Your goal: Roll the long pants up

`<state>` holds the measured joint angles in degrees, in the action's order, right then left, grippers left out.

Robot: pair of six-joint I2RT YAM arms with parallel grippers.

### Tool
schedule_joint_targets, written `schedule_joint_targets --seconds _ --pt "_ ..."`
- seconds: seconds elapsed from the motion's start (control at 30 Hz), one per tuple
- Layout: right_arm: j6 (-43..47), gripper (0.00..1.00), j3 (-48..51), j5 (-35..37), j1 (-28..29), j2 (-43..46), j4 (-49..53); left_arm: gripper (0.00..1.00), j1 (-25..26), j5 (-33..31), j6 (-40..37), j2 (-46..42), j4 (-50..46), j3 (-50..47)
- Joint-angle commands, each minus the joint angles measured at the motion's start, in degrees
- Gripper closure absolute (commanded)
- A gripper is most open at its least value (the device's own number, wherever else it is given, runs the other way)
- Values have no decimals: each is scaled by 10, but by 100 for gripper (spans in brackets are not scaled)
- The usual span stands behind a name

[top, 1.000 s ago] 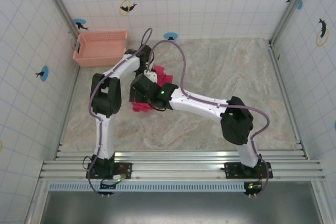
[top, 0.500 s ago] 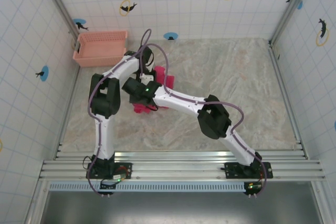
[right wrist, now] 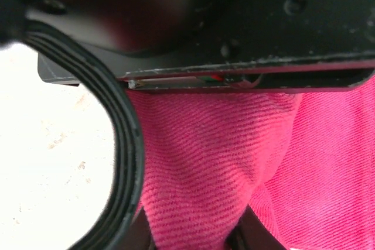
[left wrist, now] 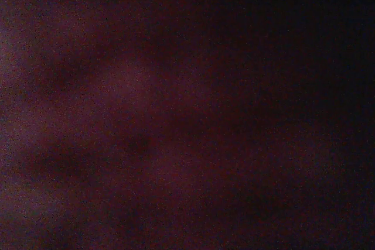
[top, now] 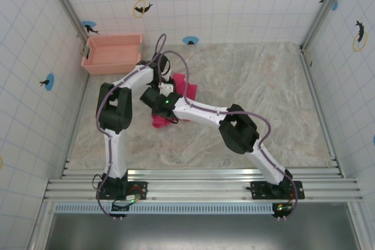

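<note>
The long pants (top: 187, 89) lie bunched in a small magenta heap on the marble table left of centre, largely covered by both wrists. A lower lobe of the fabric sticks out under the right arm. My left gripper (top: 165, 82) points down onto the heap from the back, and its wrist view is dark reddish fabric pressed against the lens. My right gripper (top: 154, 98) reaches in from the right. In the right wrist view a thick fold of the pants (right wrist: 199, 162) runs down between the two dark fingers (right wrist: 133, 235), pinched by my right gripper (right wrist: 190, 232).
A pale pink lattice basket (top: 111, 54) stands at the back left against the tiled wall. A black ribbed cable (right wrist: 126, 144) loops past the right wrist, with the left arm's dark housing (right wrist: 293, 27) just above the fabric. Bare marble table (top: 263, 80) spreads to the right.
The right arm has stretched further left across the heap, its elbow swinging in towards the centre. The left arm shifted slightly left. The pants stay bunched under both wrists.
</note>
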<state>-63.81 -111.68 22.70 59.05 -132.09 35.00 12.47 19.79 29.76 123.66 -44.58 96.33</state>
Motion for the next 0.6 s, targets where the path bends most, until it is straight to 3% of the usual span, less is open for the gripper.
schedule_joint_targets --seconds 0.0,0.03,0.1,0.17,0.23,0.37,0.57 --pt "23 100 140 -13 -30 61 -63 72 -19 67 16 -35 -37 -38" --pt "10 100 193 -30 -37 86 -111 67 -24 76 19 -40 -27 -46" --pt "-23 100 311 -91 -59 128 -241 42 -32 86 24 -49 -13 -58" --pt "-50 100 412 -128 -79 155 -349 32 -36 92 25 -58 -2 -66" --pt "-84 100 498 -164 -98 170 -450 4 -41 101 28 -67 5 -70" --pt "-151 100 627 -211 -126 175 -677 2 -45 113 34 -93 22 -82" --pt "-251 100 686 -279 -148 145 -804 2 -46 162 25 -119 62 -114"
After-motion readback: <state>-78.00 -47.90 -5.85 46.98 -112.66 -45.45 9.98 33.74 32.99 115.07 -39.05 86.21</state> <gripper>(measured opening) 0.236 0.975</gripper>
